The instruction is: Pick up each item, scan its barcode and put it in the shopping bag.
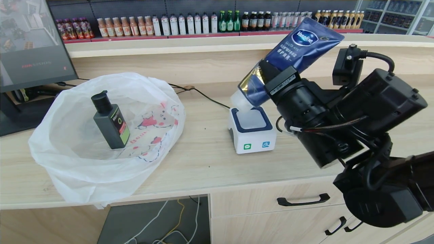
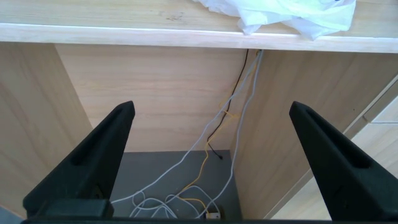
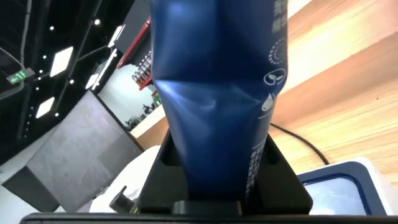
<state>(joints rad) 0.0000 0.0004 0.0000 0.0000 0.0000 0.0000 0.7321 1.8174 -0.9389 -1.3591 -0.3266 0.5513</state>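
Blue tube (image 1: 301, 44) clamped in R gripper (image 1: 271, 78), cap end just above scanner (image 1: 252, 135); L gripper (image 2: 211, 107) spread.

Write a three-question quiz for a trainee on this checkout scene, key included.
1. True or false: the dark bottle is inside the shopping bag.
2. The right gripper holds the blue tube with its cap end just above: A) the scanner; B) the bag; C) a drawer handle.
3. Fill in: the left gripper is ____ (open or shut).

Key: 1 true; 2 A; 3 open.
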